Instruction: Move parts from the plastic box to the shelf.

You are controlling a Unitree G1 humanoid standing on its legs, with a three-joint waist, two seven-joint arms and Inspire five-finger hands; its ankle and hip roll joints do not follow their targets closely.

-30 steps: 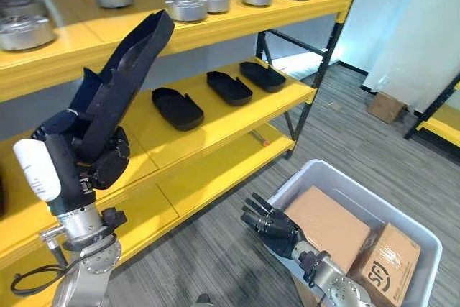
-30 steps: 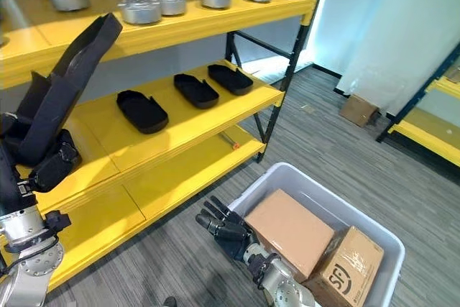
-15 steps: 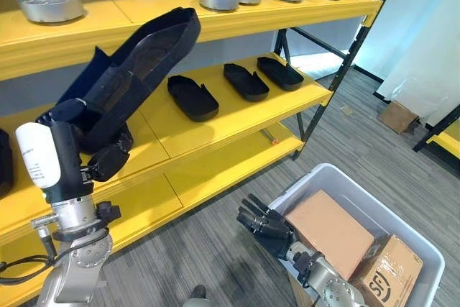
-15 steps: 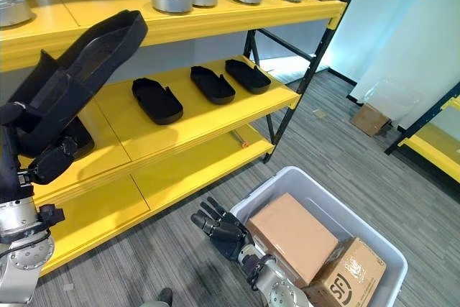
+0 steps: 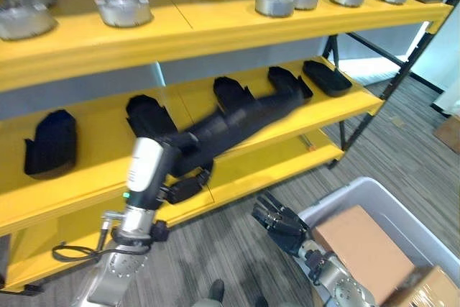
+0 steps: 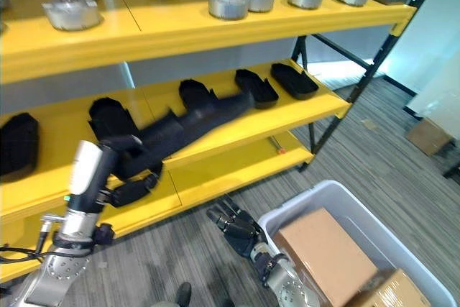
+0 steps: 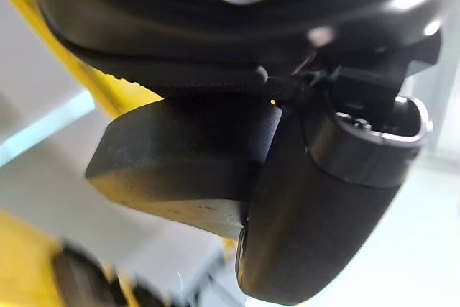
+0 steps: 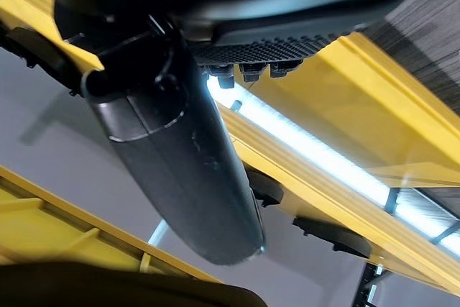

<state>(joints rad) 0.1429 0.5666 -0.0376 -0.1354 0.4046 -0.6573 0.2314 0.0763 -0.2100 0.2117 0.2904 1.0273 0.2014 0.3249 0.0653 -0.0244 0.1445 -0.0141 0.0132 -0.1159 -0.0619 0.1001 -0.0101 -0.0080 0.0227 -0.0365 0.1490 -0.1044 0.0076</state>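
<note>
Left hand: fingers curled round one end of a long black part, held out in front of the yellow shelf.
Long black part: blurred; it runs from the left hand up toward the right half of the middle level, its far end near the front edge of that level. Whether it touches the shelf cannot be told.
Right hand: low over the grey floor, fingers straight and spread, holding nothing, just beside the near-left corner of the plastic box.
Plastic box: grey, on the floor below the shelf's right end; it holds a flat brown carton and a second carton at its right corner.
Middle level: black moulded parts lie in a row, spaced apart, from the left end to the right end.
Top level: round silver metal parts stand in rows across the whole length.
Shelf frame: a black upright at the right end.
</note>
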